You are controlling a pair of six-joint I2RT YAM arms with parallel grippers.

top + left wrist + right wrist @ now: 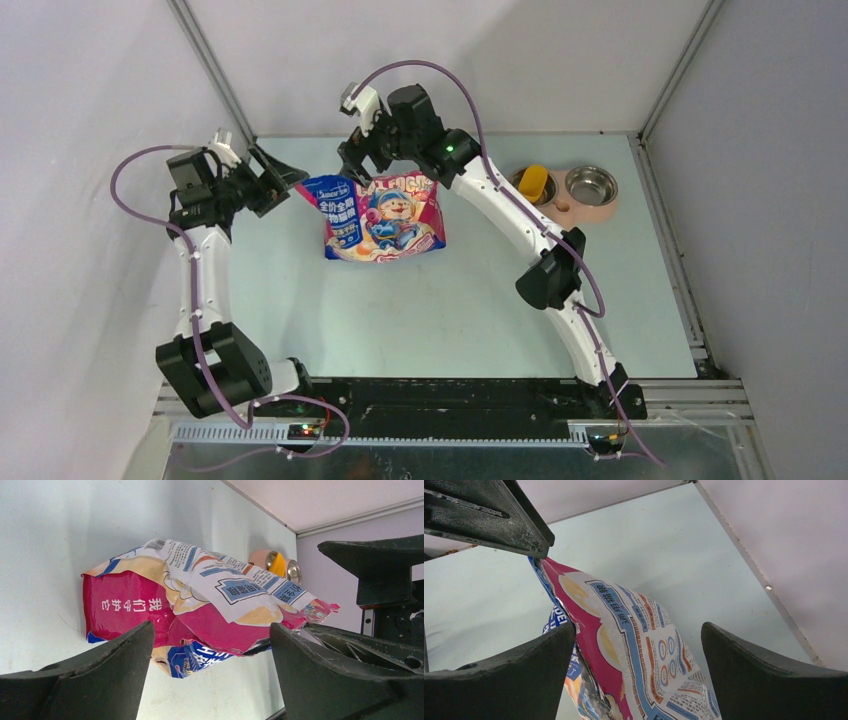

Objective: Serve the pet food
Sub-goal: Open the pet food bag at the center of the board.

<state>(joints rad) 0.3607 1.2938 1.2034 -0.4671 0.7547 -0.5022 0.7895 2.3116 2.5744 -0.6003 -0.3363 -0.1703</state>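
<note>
Seen from above, two white robot arms reach over a pale green table (pixel 450 310) enclosed by plain walls. A glossy pink-and-blue bag (pixel 385 215) printed with a cartoon figure and Chinese lettering sits just above the centre of the frame. The left gripper (pixel 283 188) is at the upper left, just beside the bag's top left corner. Its jaws are spread wide and not closed on anything. The right gripper (pixel 365 172) hangs over the bag's top edge at upper centre, also spread wide and holding nothing. In the left wrist view the crumpled bag fills the middle of the frame, beyond the gap between the two dark fingers, with its torn edge close to the right-hand finger. In the right wrist view the bag rises between the two fingers, and its upper corner reaches the tip of the other arm's dark finger in the upper left; whether they touch cannot be told. At the upper right of the overhead view stands a pink feeder (pixel 562 208) with two steel bowls, and a yellow scoop (pixel 533 182) rests in the left-hand bowl. The pet food itself is not visible in any view.
</note>
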